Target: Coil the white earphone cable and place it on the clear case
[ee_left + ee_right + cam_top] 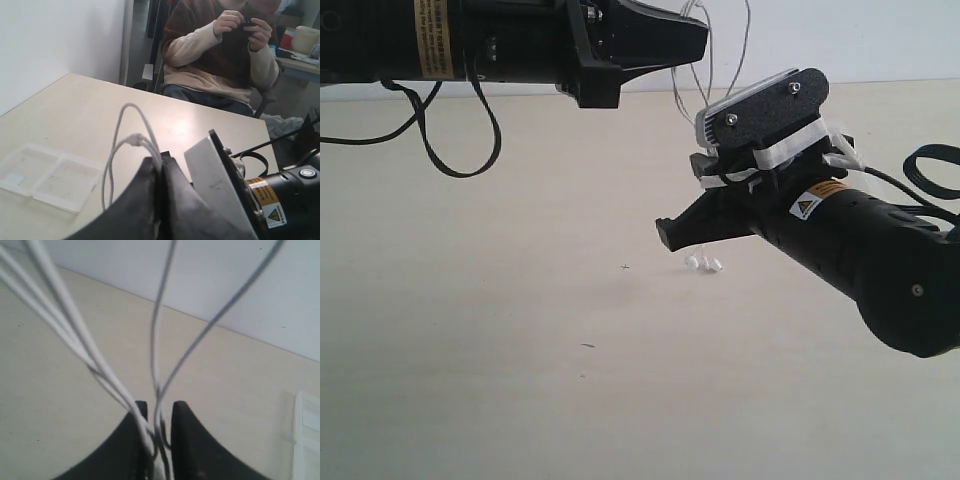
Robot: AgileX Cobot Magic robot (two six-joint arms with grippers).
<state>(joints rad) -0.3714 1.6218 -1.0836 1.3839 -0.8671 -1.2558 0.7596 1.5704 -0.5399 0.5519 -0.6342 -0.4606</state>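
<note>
— Where's the thin white earphone cable hanging?
— Upper centre, exterior view, running upright. The black left gripper is pinching its top and the black right gripper is closing on the strands below. The flat clear plastic case is lying well apart.

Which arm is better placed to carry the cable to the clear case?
Probably the left. The left gripper is shut on the cable, and the case lies plainly in its wrist view. The right gripper is still closing on the cable and sees only the case's edge.
</note>
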